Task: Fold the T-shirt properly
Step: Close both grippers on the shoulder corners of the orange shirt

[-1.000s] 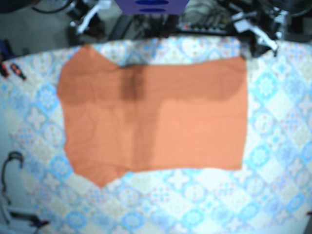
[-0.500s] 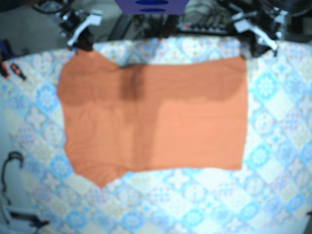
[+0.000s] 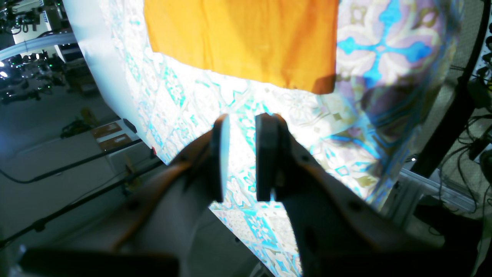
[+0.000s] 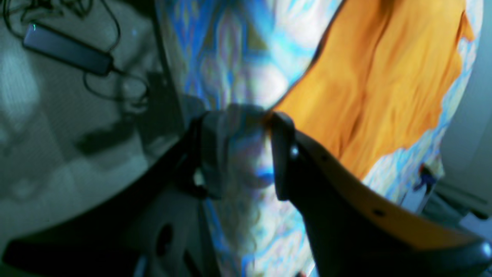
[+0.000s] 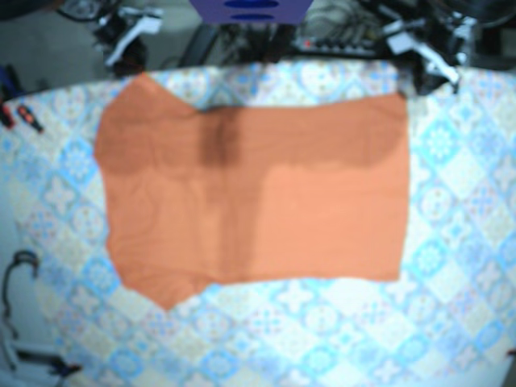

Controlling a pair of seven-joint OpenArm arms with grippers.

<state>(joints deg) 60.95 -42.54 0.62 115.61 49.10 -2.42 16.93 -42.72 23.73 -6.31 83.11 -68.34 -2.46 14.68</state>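
An orange T-shirt [image 5: 258, 193] lies flat on the patterned tablecloth [image 5: 451, 282], with a darker band across its far part. My left gripper [image 5: 425, 76] hovers at the shirt's far right corner. In the left wrist view this gripper [image 3: 240, 154] is narrowly open and empty, and the T-shirt's corner [image 3: 246, 38] lies just ahead of it. My right gripper [image 5: 129, 52] sits beyond the far left corner, near the table's back edge. In the right wrist view the gripper [image 4: 238, 154] is open, only cloth showing between its fingers, and the T-shirt [image 4: 384, 96] begins beside its right finger.
Red-handled tools [image 5: 20, 117] lie at the table's left edge. A cable loop [image 5: 16, 270] hangs off the near left corner. Cables and equipment [image 5: 339, 32] crowd the space behind the far edge. Patterned cloth surrounds the shirt on all sides.
The right arm came down toward the shirt's far left corner, then drew back a little. The left arm and the shirt have not moved.
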